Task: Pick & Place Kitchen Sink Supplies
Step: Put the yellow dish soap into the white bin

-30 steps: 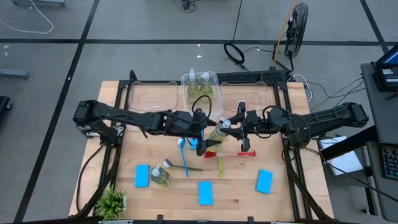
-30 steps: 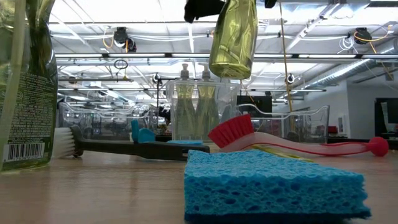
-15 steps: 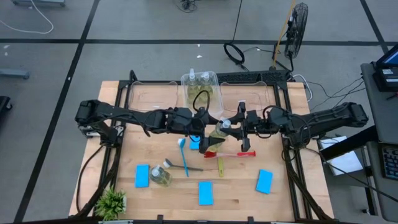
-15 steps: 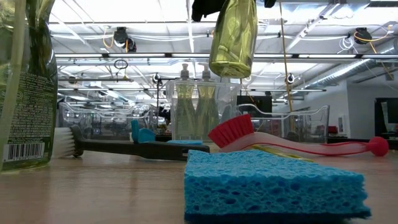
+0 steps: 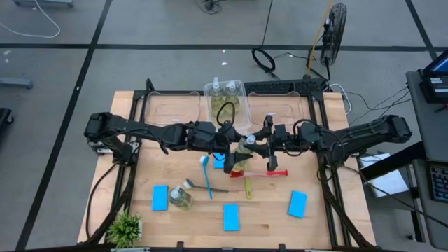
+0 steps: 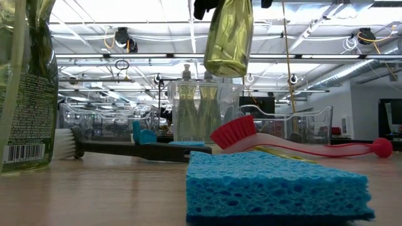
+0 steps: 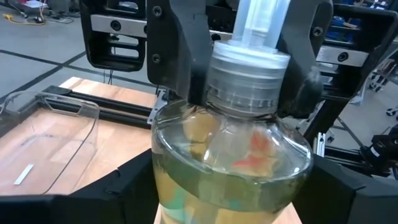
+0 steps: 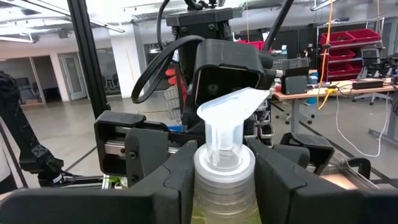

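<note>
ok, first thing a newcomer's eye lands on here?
The soap bottle hanging in mid-air above the table's centre, the right end effector shut on its neck and the left end effector alongside it. Next, the blue sponge close to the low camera, with the red brush lying behind it.

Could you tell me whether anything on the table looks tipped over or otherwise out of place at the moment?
Nothing looks tipped over: one bottle stands at the front left of the table, beside a blue sponge, while two others stand upright in the middle bin. The brushes lie scattered mid-table. Nothing looks spilled or damaged.
</note>
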Controlling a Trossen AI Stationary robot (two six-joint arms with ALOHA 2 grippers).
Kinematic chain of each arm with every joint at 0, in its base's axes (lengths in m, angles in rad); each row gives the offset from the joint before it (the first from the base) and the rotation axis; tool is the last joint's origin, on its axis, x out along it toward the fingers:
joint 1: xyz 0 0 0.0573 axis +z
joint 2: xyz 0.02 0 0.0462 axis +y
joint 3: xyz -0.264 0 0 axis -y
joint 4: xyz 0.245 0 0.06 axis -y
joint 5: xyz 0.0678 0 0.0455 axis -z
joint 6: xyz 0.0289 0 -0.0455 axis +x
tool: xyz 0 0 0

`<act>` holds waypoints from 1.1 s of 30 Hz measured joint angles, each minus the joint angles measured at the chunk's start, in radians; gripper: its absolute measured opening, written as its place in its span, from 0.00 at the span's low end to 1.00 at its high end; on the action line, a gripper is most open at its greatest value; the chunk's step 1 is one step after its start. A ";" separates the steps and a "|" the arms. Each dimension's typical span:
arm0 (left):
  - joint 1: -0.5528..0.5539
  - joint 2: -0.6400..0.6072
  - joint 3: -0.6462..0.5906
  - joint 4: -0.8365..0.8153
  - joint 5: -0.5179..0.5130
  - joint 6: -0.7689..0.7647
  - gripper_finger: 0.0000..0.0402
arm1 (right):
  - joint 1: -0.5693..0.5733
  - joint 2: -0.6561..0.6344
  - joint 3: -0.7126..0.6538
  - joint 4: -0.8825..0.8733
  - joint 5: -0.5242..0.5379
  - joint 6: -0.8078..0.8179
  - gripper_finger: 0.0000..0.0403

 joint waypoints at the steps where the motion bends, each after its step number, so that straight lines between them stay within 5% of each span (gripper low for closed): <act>1: 0.000 0.000 0.000 0.000 0.000 0.000 0.73 | 0.000 0.000 0.000 0.005 0.000 0.000 0.28; 27: 0.001 0.000 0.000 0.005 0.015 0.005 0.67 | 0.000 0.000 0.000 0.012 0.001 0.022 0.28; 33: 0.000 0.001 0.000 -0.002 0.018 -0.004 0.78 | 0.000 0.000 0.000 0.013 -0.001 0.009 0.28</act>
